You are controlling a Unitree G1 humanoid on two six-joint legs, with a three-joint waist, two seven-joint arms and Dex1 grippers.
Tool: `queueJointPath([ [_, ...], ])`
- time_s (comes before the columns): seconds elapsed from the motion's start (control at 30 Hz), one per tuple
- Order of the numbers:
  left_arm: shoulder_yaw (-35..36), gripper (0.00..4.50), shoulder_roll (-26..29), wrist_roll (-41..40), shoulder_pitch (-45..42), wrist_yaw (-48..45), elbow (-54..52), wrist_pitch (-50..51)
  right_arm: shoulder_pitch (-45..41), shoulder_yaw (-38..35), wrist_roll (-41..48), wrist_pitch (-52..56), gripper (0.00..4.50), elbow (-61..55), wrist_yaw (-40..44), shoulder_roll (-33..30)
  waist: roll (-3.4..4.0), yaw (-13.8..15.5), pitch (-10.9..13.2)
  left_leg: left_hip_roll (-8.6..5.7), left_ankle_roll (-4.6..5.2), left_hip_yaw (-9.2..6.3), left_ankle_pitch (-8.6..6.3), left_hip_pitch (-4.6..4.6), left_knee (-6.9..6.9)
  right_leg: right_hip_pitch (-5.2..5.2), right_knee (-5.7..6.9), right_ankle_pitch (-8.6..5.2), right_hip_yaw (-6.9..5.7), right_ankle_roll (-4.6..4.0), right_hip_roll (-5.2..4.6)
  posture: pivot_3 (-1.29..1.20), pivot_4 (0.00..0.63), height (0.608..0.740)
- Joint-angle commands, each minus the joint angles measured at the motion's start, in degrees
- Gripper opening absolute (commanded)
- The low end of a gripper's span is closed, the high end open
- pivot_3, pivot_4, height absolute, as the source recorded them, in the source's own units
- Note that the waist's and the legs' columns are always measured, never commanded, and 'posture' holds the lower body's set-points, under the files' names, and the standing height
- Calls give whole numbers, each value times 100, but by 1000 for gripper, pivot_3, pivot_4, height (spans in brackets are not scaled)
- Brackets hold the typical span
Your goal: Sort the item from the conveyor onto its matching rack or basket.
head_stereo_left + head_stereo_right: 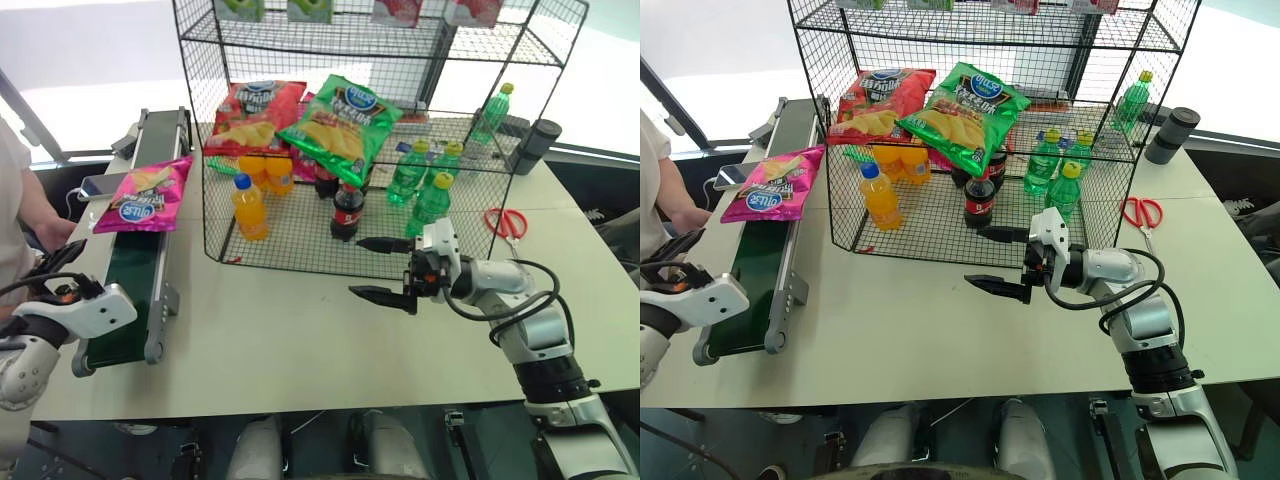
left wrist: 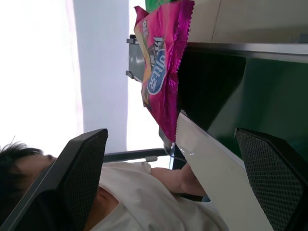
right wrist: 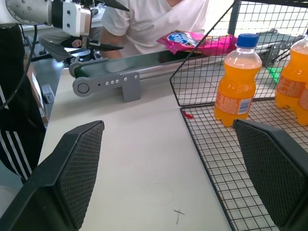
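Observation:
The item, a magenta-pink chip bag [image 1: 143, 196] with a round blue logo, lies flat on the far half of the conveyor [image 1: 128, 300], a dark-green belt along the table's left side. My left gripper [image 1: 52, 272] hovers open and empty beside the belt's near end, pointing along it toward the bag [image 2: 161, 72]. My right gripper [image 1: 381, 268] stands open and empty over the table, just in front of the black wire-mesh rack [image 1: 206, 205], its fingers pointing left toward the conveyor's end [image 3: 106, 79].
The rack's middle tier holds a red chip bag [image 1: 252, 112] and a green chip bag [image 1: 342, 122], the lower tier orange bottles [image 1: 249, 208], cola bottles [image 1: 347, 212] and green bottles [image 1: 428, 200]. Red scissors [image 1: 508, 222] and a black cylinder [image 1: 540, 145] lie at the right. A person's hand [image 1: 45, 235] is left of the belt.

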Motion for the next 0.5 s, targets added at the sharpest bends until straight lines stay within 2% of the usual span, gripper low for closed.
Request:
queueJointPath([
  [0.03,-32,4500,56,91,-36,206,28,-35,-13,-128,89,26,4455,-324,-69,-13,0,0,0,0,0,0,0,0,0,0,0,0,0,0,-1,0,150,740],
  [0.23,-128,4500,127,122,-96,359,253,-106,-48,-158,104,127,4455,-356,-97,-91,-1,1,-1,0,0,0,0,0,0,-1,0,0,0,0,-5,0,150,740],
  [0.5,-310,4500,218,146,-230,547,511,-208,61,-359,777,681,4455,-743,-9,-81,-1,2,-1,0,0,-1,0,0,-1,-2,0,1,0,-1,-9,0,150,740],
])
